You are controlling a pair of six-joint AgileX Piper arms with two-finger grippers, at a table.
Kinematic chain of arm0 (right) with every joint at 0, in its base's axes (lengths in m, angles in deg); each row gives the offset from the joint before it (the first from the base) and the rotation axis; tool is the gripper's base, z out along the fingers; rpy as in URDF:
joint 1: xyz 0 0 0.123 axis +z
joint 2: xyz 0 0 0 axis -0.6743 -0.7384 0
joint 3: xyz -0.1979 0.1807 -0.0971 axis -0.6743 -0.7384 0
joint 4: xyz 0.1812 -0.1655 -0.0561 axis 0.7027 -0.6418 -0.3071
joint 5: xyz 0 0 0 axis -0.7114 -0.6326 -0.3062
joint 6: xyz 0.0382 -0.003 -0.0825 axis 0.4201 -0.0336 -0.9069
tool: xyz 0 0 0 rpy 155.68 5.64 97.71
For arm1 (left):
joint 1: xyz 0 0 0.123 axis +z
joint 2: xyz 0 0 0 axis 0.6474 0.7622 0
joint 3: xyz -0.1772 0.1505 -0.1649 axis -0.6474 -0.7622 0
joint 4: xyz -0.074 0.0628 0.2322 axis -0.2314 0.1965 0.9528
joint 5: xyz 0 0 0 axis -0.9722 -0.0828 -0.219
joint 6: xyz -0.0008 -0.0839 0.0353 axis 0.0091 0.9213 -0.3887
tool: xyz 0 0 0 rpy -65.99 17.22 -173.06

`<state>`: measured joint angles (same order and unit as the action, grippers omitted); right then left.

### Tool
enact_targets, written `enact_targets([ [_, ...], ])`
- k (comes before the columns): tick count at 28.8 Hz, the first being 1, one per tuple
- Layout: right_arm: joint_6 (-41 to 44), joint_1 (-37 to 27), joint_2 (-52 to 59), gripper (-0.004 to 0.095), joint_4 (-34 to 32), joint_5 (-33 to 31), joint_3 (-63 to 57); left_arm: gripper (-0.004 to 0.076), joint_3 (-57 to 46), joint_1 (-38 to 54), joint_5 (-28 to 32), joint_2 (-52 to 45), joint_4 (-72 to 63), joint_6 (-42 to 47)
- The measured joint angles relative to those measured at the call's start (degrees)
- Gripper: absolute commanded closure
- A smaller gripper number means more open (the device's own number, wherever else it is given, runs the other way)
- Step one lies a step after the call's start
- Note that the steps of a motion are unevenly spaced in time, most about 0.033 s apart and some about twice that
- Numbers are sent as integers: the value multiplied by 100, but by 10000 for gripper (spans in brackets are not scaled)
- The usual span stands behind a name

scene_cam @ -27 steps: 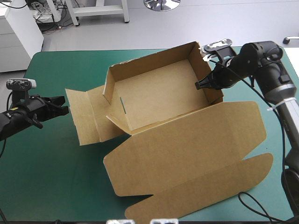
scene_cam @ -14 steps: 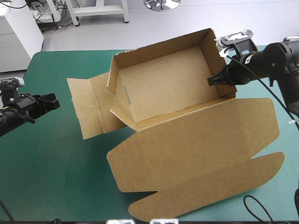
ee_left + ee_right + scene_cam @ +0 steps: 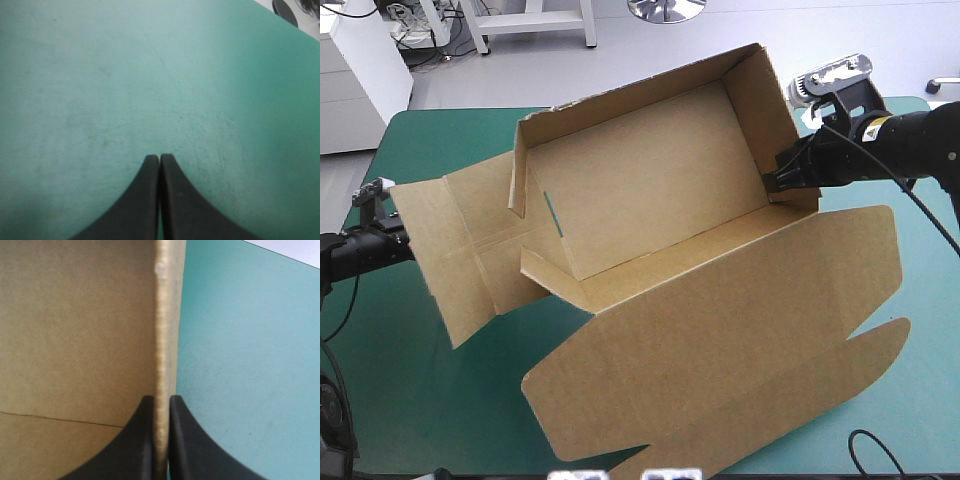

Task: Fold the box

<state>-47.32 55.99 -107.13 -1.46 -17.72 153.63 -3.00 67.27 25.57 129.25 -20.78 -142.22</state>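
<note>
The brown box (image 3: 650, 215) is held up at a tilt across the middle of the high view as an open tray, its lid stretching toward the lower right and a side flap spreading toward the left edge. At the upper right, the right gripper (image 3: 775, 183) is pinching the tray's right wall. At the far left, under the flap, the left gripper (image 3: 159, 157) is pressing its fingers together over the bare teal-green cover (image 3: 100, 75).

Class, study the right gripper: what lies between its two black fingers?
A wall of the brown box. In the right wrist view its edge stands between the right gripper's shut fingers; the teal-green cover lies beside it.
</note>
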Motion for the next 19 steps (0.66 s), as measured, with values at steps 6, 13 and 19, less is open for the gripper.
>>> enact_targets([
  [6, -260, 0, -307, 927, 253, 5, 0, 734, 7, -1045, -125, 62, -174, -145],
  [13, -319, 0, -616, 927, 230, 55, 0, 734, 7, -1581, -646, 62, -343, -194],
  [19, -453, 0, -894, 927, 221, 361, 0, 734, 143, -1581, -1071, 56, -505, -253],
])
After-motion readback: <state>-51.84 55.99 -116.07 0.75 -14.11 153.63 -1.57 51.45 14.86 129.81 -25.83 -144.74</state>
